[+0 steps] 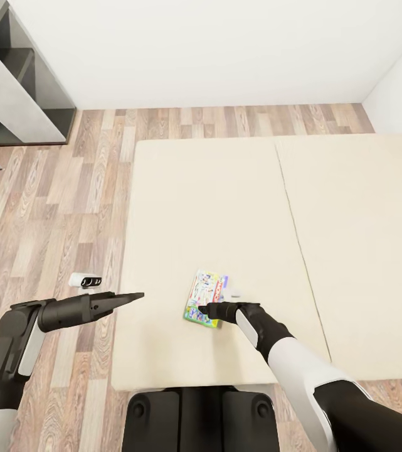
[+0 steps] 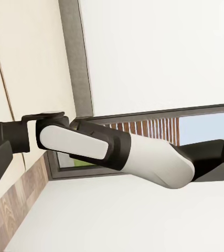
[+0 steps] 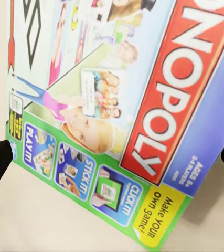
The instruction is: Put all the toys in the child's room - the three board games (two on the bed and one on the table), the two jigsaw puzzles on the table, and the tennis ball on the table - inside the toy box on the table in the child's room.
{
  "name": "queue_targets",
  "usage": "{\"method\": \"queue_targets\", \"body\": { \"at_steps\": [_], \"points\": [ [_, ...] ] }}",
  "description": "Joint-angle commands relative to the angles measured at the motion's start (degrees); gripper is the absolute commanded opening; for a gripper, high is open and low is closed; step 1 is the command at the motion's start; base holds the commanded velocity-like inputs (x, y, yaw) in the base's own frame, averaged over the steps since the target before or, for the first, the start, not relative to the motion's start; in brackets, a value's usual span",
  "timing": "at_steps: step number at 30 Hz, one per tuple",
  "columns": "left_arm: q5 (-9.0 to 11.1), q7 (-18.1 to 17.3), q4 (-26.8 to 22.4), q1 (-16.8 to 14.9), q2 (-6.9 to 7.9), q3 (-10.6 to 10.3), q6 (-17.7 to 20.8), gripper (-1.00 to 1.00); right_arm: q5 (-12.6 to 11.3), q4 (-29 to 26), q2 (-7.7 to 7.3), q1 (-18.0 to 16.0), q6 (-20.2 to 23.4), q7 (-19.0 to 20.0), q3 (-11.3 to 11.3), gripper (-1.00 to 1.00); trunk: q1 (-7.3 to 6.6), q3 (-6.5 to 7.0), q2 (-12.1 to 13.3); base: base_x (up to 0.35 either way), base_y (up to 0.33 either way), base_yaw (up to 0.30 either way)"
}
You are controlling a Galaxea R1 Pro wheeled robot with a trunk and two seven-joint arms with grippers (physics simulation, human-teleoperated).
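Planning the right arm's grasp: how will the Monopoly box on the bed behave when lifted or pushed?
The Monopoly box looks thin, flat and rigid, so it probably stays stiff and won't roll. Its glossy printed lid may be slippery. Lying flush on the soft bed, it may slide rather than lift under the right tool.

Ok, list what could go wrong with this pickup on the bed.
The board game lies flat on the soft bed, so the right gripper may struggle to get its jaws around or under the thin box and could just push it along.

The box sits near the mattress edge closest to the robot, so a nudge could slide it toward the floor.

In the right wrist view the box sits tilted to the jaws, so the grasp may be skewed.
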Motion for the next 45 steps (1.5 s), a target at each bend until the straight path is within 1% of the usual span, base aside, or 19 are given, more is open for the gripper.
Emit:
{"method": "queue_targets", "body": {
  "at_steps": [1, 45],
  "points": [
    [0.0, -0.2, 0.0, 0.0, 0.03, 0.0, 0.6, 1.00, -0.5, 0.0, 0.00, 0.0, 0.3, -0.1, 0.2, 1.00, 0.03, -0.06, -0.1, -0.007, 0.004, 0.000],
    [0.0, -0.2, 0.0, 0.0, 0.03, 0.0, 0.6, 1.00, -0.5, 0.0, 0.00, 0.0, 0.3, -0.1, 0.2, 1.00, 0.03, -0.06, -0.1, 0.000, 0.012, 0.000]
  ]
}}
